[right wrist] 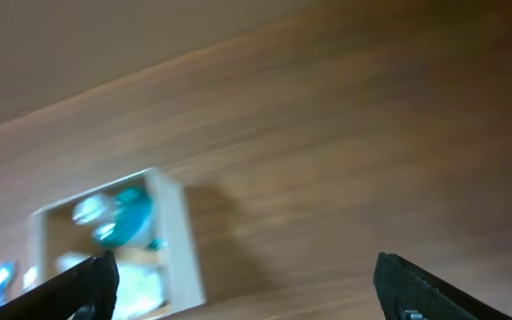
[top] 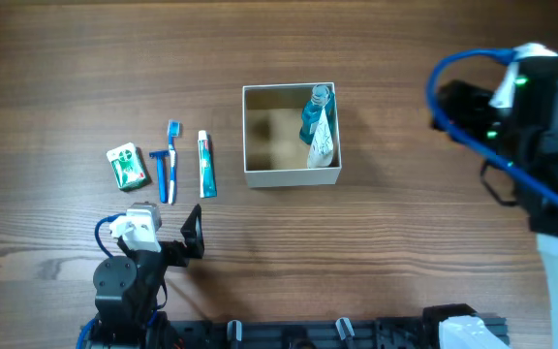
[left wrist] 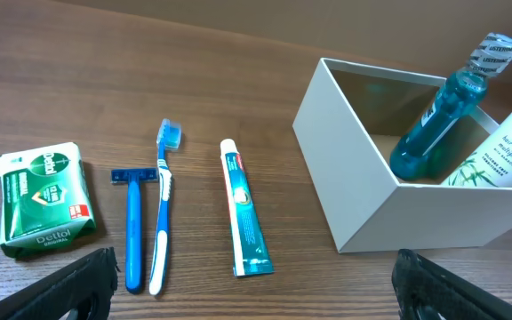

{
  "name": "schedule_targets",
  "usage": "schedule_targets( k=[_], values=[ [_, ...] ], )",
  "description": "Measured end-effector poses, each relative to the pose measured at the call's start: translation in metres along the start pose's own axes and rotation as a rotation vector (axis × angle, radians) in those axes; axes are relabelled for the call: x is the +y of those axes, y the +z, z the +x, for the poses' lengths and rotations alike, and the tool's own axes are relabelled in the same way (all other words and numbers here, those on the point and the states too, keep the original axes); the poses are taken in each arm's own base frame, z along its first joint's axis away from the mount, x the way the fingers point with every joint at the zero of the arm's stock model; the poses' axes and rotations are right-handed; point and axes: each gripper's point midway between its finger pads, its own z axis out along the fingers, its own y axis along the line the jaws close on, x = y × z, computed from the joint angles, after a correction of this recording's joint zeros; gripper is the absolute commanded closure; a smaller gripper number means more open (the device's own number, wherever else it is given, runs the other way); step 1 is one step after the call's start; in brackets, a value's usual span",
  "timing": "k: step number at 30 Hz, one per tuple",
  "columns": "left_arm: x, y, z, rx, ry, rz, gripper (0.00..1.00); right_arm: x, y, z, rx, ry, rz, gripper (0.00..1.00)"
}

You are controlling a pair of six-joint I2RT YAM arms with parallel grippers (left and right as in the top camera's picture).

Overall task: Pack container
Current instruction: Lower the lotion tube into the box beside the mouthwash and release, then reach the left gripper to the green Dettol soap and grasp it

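Your next pick belongs to the left arm. The left end effector (top: 166, 225) hovers with its jaws spread wide and nothing between them, just on the near side of the loose toiletries. The right end effector (right wrist: 252, 298) is also open and empty, and it sits well off to the right of the container (top: 289, 177), where its own view is blurred. The container stands on the counter ahead of the left end effector and to its right. It already holds a mouthwash bottle (top: 315, 111) and a white tube (top: 322, 143) leaning along its right wall, and its left half is bare. On the counter to the left of the box lie the toothpaste (left wrist: 244, 213), the toothbrush (left wrist: 163, 204), the razor (left wrist: 133, 222) and the soap (left wrist: 44, 200), with the toothpaste nearest the box. The three long items point away from you, roughly parallel. The open jaws seem to straddle that axis already, so you should need little wrist turn. I would judge the toothpaste the easiest pick, followed by a short carry to the right.
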Motion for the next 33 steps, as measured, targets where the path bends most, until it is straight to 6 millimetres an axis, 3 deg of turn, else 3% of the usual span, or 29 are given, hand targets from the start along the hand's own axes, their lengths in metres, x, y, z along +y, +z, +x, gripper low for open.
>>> schedule_targets(
  k=[5, 17, 22, 25, 33],
  values=[
    [0.0, 0.0, 0.0, -0.001, 0.0, 0.0, 0.0, -0.043, 0.026, -0.006, 0.05, 0.107, 0.108, 0.0],
    [-0.005, -0.003, -0.017, -0.052, -0.015, 0.015, 0.0, -0.051, 0.08, 0.016, 0.223, 0.114, 0.156, 0.0],
    [0.001, -0.016, -0.059, -0.067, -0.065, -0.071, 0.0, -0.053, 0.096, 0.023, 0.272, 0.112, 0.173, 0.0],
    [0.008, -0.018, -0.088, 0.012, -0.085, -0.169, 0.0, -0.054, 0.105, 0.027, 0.297, 0.111, 0.179, 0.0],
    [0.03, 0.01, -0.145, 0.355, -0.119, -0.377, 0.0, -0.054, 0.115, 0.033, 0.329, 0.11, 0.184, 0.0]
  ],
)
